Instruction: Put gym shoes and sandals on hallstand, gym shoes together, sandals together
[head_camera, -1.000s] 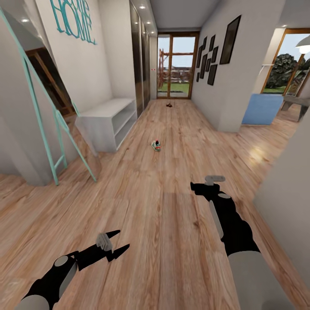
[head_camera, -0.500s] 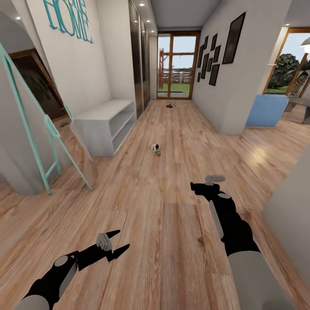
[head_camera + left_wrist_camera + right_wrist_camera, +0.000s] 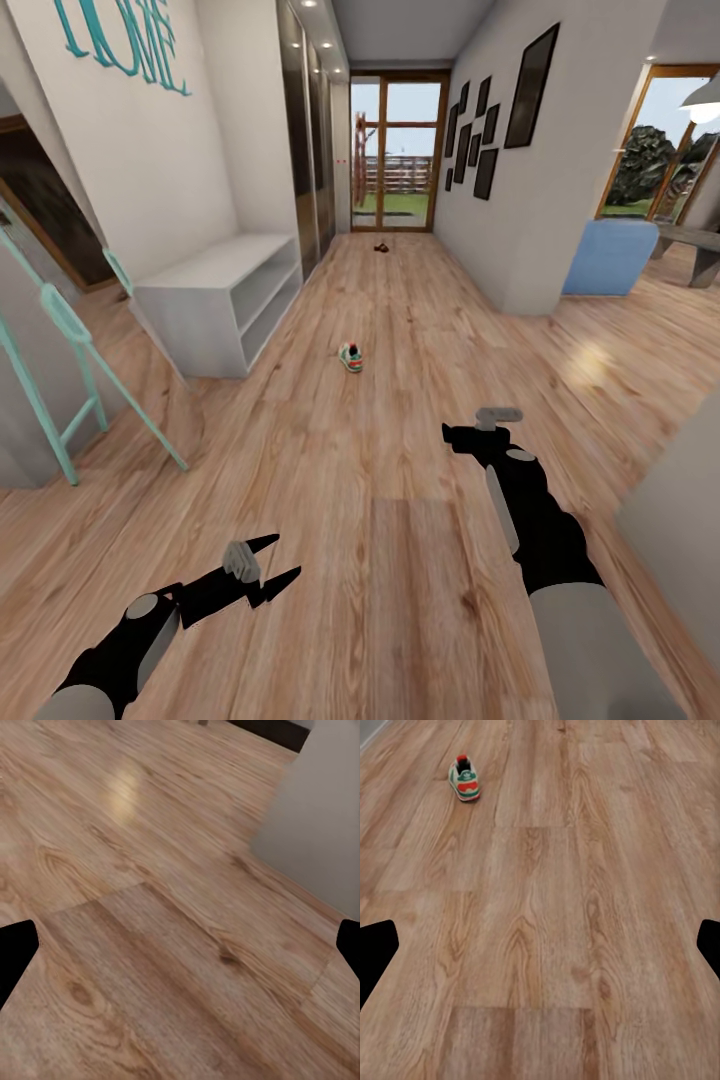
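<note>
A: Item, gym shoe (image 3: 349, 356)?
B: One, alone on the floor (image 3: 400, 520), mid-corridor, ahead of both arms, near a white bench (image 3: 215, 300).
A: Grippers?
B: Left gripper (image 3: 272, 562): jaws spread, empty. Right gripper (image 3: 455, 435): empty, spread wide in its wrist view. Both held low, likely for travel.

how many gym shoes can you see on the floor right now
1. A gym shoe lies alone on the corridor floor, ahead of both arms and right of the white shelf unit. Its mate may be out of view.
</note>
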### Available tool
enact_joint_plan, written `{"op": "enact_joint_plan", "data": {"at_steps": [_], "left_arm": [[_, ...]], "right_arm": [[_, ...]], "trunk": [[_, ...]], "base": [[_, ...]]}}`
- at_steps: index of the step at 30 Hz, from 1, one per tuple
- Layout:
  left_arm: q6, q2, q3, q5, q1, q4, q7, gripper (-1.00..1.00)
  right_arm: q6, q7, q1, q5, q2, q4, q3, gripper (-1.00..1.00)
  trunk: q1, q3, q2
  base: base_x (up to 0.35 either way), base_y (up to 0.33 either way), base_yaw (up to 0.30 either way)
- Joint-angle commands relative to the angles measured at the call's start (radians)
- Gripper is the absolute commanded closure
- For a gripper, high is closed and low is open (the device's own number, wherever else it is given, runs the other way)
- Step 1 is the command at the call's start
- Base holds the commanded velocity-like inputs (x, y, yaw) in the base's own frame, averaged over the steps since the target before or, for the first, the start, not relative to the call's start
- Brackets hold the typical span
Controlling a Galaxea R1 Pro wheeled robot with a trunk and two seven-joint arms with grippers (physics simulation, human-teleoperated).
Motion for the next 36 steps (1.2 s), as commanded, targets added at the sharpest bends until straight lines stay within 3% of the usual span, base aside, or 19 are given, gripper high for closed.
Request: {"op": "enact_joint_plan", "data": {"at_steps": [1,36], "left_arm": [[-0.005,0.000,0.001,0.002,-0.001,0.001,-0.003,-1.00],[-0.005,0.000,0.001,0.002,-0.001,0.001,-0.003,-1.00]], "right_arm": [[0.005,0.001,0.000,0.006,0.001,-0.001,-0.001,-1.00],[0.005,0.001,0.000,0.006,0.001,-0.001,-0.001,-1.00]], "trunk": [[0.000,-0.001,0.000],[0.000,-0.001,0.000]], "base": [[0.345,0.000,-0.006],[0.345,0.000,-0.010]]}}
